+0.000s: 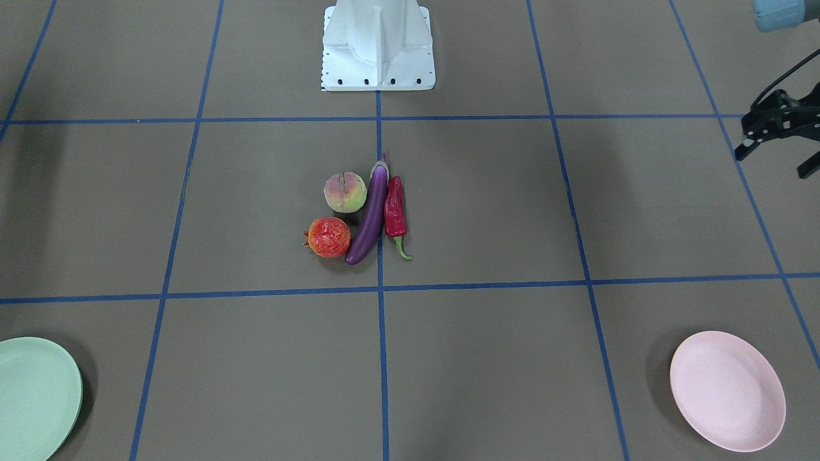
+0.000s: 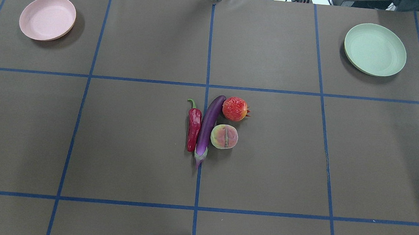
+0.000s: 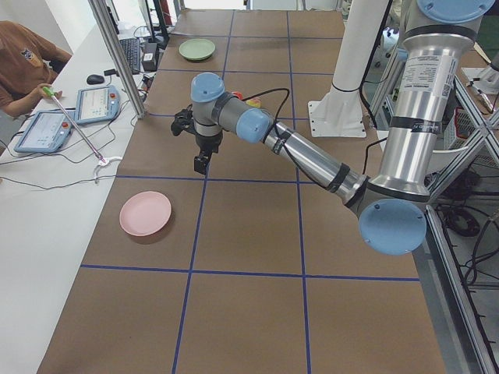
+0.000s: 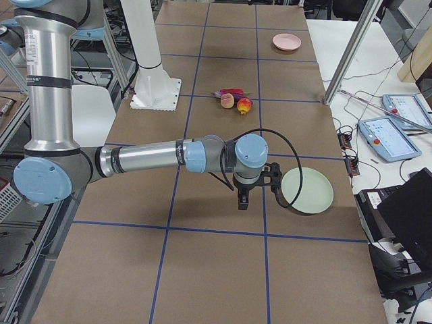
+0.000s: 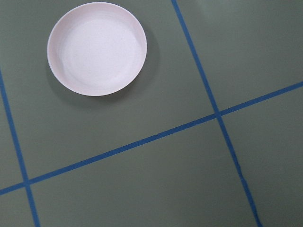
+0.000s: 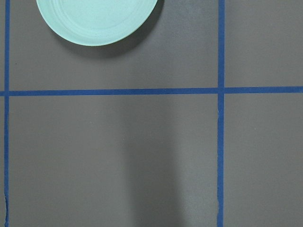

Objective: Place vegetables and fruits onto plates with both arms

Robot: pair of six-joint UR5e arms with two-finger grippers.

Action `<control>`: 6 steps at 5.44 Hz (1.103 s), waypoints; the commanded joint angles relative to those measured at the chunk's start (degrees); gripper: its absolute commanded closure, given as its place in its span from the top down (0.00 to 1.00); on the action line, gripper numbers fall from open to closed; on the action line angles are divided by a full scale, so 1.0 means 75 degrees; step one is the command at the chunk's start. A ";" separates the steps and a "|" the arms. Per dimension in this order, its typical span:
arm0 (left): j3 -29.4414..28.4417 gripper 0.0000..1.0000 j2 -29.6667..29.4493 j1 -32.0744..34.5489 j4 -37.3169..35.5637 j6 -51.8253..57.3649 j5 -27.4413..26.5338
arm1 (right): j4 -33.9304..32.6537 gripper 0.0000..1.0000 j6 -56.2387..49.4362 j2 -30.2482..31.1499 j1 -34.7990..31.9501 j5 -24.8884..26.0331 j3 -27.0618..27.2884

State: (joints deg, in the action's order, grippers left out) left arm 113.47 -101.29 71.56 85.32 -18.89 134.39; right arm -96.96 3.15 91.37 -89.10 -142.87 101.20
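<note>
The purple eggplant (image 1: 371, 218), red chili pepper (image 1: 394, 211), peach (image 1: 344, 192) and pomegranate (image 1: 328, 237) lie bunched together at the table's middle. The eggplant lies between the chili and the two fruits. The pink plate (image 2: 47, 17) and the mint green plate (image 2: 374, 54) sit empty at the far corners. My left gripper (image 1: 774, 163) hovers open and empty at the table's left side, near the pink plate (image 5: 97, 48). My right gripper (image 4: 243, 196) shows only in the exterior right view, beside the mint plate (image 4: 307, 190); it is open.
The white robot base (image 1: 378, 45) stands at the near edge. Blue tape lines (image 2: 201, 150) divide the brown table into squares. An operator's desk with tablets (image 3: 70, 117) runs along the far side.
</note>
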 commanded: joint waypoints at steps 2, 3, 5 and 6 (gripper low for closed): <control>-0.0175 1.00 -0.1746 -0.2325 -0.0055 -0.4288 -0.0720 | 0.0002 1.00 0.0224 -0.0042 0.0032 -0.0006 -0.0006; -0.0640 1.00 -0.2611 -0.3065 0.0026 -0.5892 -0.1121 | 0.0002 1.00 0.0224 -0.0054 0.0102 0.0006 0.0029; -0.2114 1.00 -0.3915 -0.4251 0.0387 -0.7063 -0.2444 | 0.0071 1.00 0.0760 -0.0438 0.0440 0.0029 0.0076; -0.2736 1.00 -0.4129 -0.4662 0.1098 -0.7613 -0.2612 | 0.0281 1.00 0.0787 -0.0522 0.0535 0.0018 0.0054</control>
State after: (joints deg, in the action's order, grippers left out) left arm 97.32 -130.20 39.61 89.56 -72.17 116.69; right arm -96.00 8.41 88.26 -85.89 -142.71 101.68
